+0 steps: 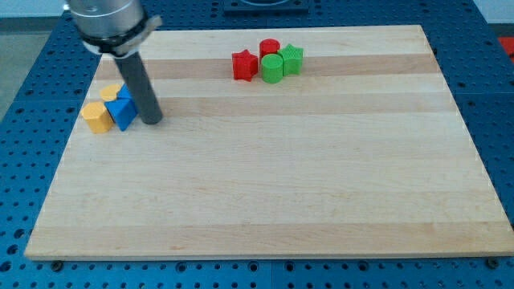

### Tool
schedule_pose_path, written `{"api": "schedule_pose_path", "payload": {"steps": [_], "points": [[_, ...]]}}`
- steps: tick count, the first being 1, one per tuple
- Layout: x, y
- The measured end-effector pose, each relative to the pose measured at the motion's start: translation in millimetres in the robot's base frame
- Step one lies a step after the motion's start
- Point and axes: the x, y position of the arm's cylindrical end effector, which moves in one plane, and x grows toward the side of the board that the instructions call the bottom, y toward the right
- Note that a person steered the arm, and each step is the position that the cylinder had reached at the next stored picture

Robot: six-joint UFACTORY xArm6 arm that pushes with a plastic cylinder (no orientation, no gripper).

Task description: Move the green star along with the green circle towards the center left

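At the upper left of the frame a yellow block (pixel 97 117) lies beside a blue block (pixel 123 109), and a second yellow block (pixel 112 91) is behind them. My tip (pixel 152 122) stands on the table (pixel 265 201) just right of the blue block. The arm has no end effector that opens; the rod holds nothing. At the upper centre are the red star (pixel 244 64), the red cylinder (pixel 269 47), the green circle (pixel 271 68) and the green star (pixel 292 59), close together, well apart from my tip

Wooden board (pixel 281 201): red/green blocks (pixel 269 62) top; yellow/blue blocks (pixel 111 108) left.
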Motion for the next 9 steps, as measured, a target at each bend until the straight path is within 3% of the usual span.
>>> {"api": "schedule_pose_path", "payload": {"steps": [2, 3, 4, 6, 7, 9], "points": [[-1.4, 132.5], [-21.6, 211.6], [-71.5, 267.3], [-146.2, 287.3], [-154.4, 266.5], [-129.6, 223.7]]}}
